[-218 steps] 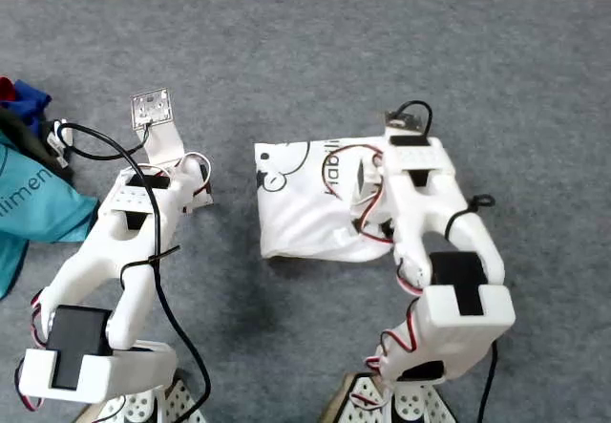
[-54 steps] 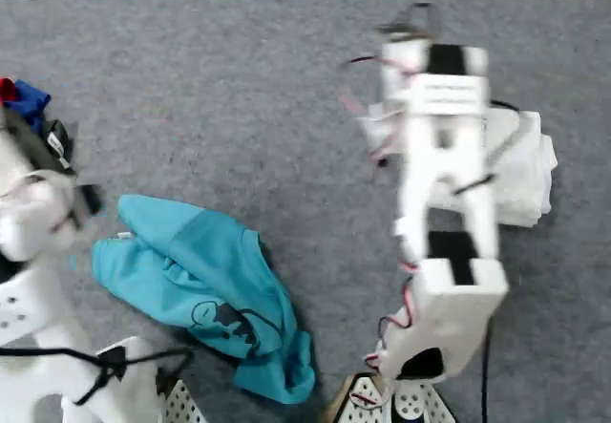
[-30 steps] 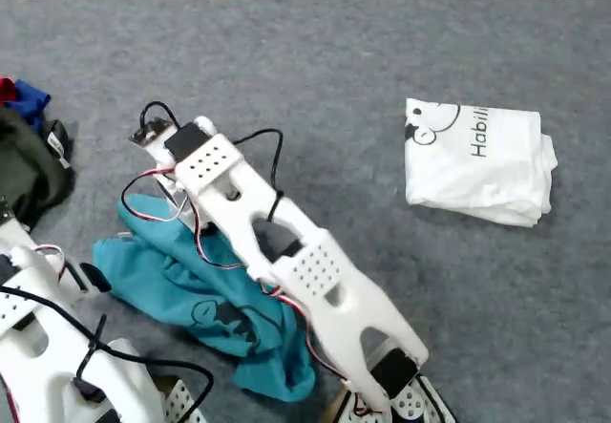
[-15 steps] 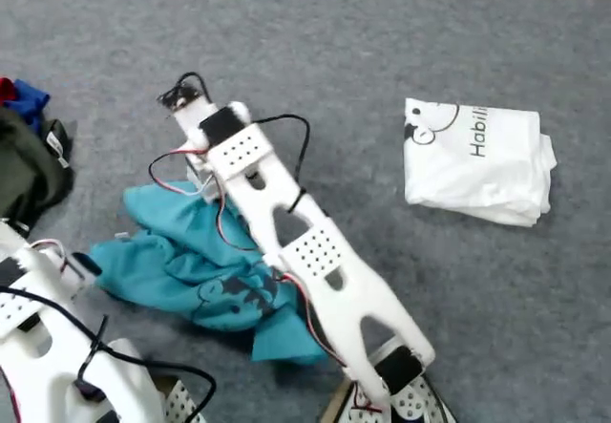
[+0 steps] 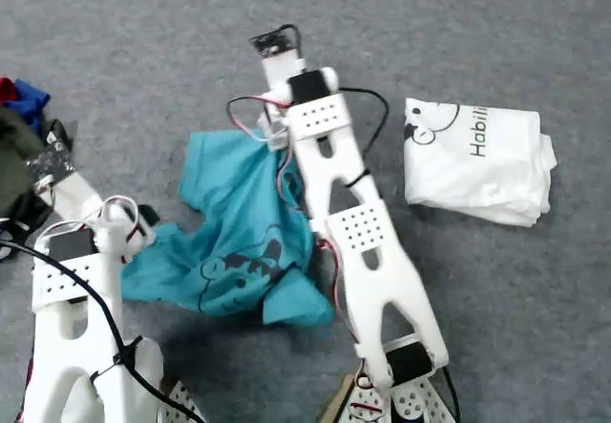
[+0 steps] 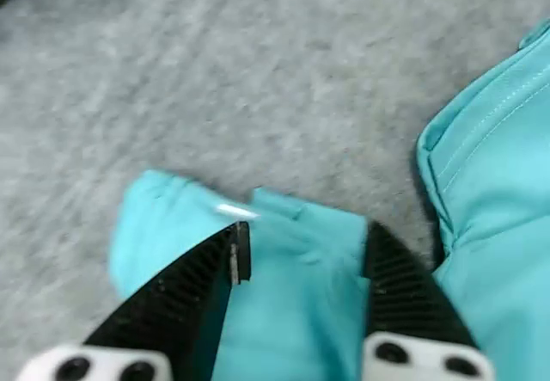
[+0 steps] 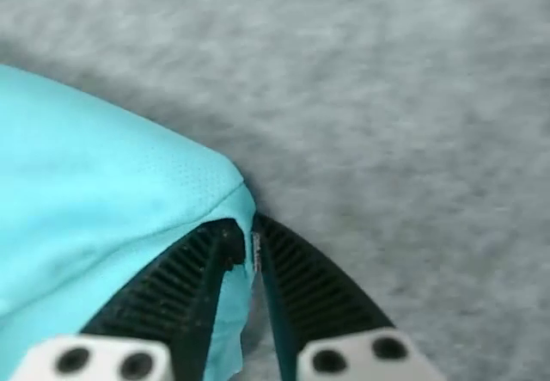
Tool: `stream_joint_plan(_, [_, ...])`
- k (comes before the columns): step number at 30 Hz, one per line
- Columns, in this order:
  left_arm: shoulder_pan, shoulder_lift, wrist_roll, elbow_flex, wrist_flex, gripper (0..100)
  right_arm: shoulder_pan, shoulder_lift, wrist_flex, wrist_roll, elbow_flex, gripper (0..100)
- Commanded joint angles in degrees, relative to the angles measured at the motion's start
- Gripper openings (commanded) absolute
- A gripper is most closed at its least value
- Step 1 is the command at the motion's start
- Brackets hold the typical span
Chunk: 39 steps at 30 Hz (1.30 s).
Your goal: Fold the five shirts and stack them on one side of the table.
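With the right gripper [image 7: 251, 242] pinched thinly on a hem of the crumpled teal shirt [image 5: 239, 232] near the table's [image 5: 496, 318] middle, and the left gripper [image 6: 301, 256] spread open astride another corner, any pull risks slipping the fabric free or bunching it.

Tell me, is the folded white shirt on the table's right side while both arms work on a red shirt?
Wrong colour: the high view shows the crumpled shirt is turquoise, not red. The folded white shirt does lie on the table's right side, and the left arm and right arm both work on the turquoise one.
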Motion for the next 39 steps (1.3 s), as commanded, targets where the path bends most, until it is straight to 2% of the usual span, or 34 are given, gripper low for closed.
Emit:
stream_joint_plan(1, [2.11, -0.22, 0.97, 1.32, -5.27, 9, 3.21, -0.13, -1.93, 0.62, -2.95, 0.5])
stream_joint_plan(10, [2.11, -0.22, -2.81, 3.6, -6.42, 2, 6.64, -0.31, -4.04, 0.18, -3.21, 0.5])
stream_joint_plan(15, [1.93, -0.22, -3.16, 2.99, -5.01, 2, 8.57, -0.31, -5.36, 0.09, -3.21, 0.5])
stream_joint_plan(17, [0.7, -0.22, -2.99, 1.67, -4.04, 5, 9.01, -0.4, -6.15, 0.09, -3.21, 0.5])
stream_joint_plan(19, [-2.99, -0.22, -2.29, -0.18, -3.52, 12, 9.54, -0.4, -6.86, 0.09, -3.21, 0.5])
stream_joint_plan(21, [-6.95, 0.57, 1.32, -3.16, -1.67, 19, 9.63, -0.31, -6.95, 0.09, -3.21, 0.5])
stream_joint_plan(25, [-9.23, 7.69, 1.93, -12.4, 4.4, 20, 9.45, -0.31, -6.86, 0.09, -3.21, 0.5])
stream_joint_plan(33, [-6.33, 30.73, 1.76, -30.95, 15.91, 19, 9.36, -0.31, -6.86, 0.09, -3.21, 0.5])
stream_joint_plan(39, [-3.87, 41.8, 2.11, -40.09, 23.65, 19, 9.36, -0.22, -6.86, 0.09, -3.03, 0.5])
